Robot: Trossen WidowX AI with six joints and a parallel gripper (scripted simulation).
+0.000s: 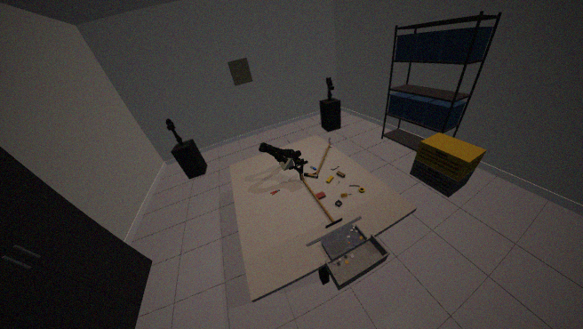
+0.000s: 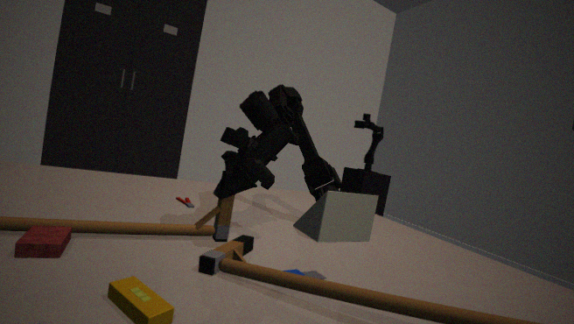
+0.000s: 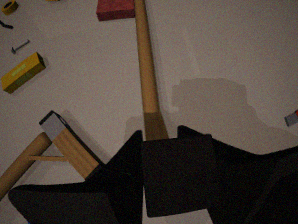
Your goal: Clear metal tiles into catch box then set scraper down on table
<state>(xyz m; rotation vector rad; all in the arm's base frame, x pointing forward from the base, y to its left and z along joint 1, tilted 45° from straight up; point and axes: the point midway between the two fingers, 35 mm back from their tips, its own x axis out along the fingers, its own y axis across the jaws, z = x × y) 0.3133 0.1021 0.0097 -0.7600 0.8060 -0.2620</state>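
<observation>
Tool [image 1: 301,173] [image 2: 223,193] [image 3: 160,133]: fingers part open, clamped on the grip of the long scraper [image 1: 318,201] [image 2: 109,228] [image 3: 147,65]. Grip is a wooden crosspiece, stood roughly upright under the tool, grey band and black cap at its lower end. Whether that cap touches the tabletop [image 1: 275,231] [image 2: 271,302] [image 3: 105,65]: cannot tell.

Scraper: long, thin, round wooden shaft, dark crosswise blade [image 1: 334,223] at far end. Shaft runs out from the tool toward the steel bench plate [image 1: 339,244]; blade sits at the plate's arm-side end, next to the thin grey strip [image 1: 313,243]. Blade contact unclear.

Metal tiles [image 1: 348,243]: tiny, pale and orange, several on the plate, mostly on the side by its raised edge. More small pieces in the catch box [image 1: 362,268], a grey open tray adjoining the plate's far end. Exact count too small to tell. All well apart from the tool, beyond the blade.

Red block [image 1: 320,196] [image 2: 44,242] [image 3: 116,9] right beside the shaft. Second long-handled tool [image 1: 324,159] [image 2: 350,286] [image 3: 160,133] lies near the grip, not held. Yellow block [image 1: 330,179] [image 2: 140,299] [image 3: 23,72] flat on the tabletop.
</observation>
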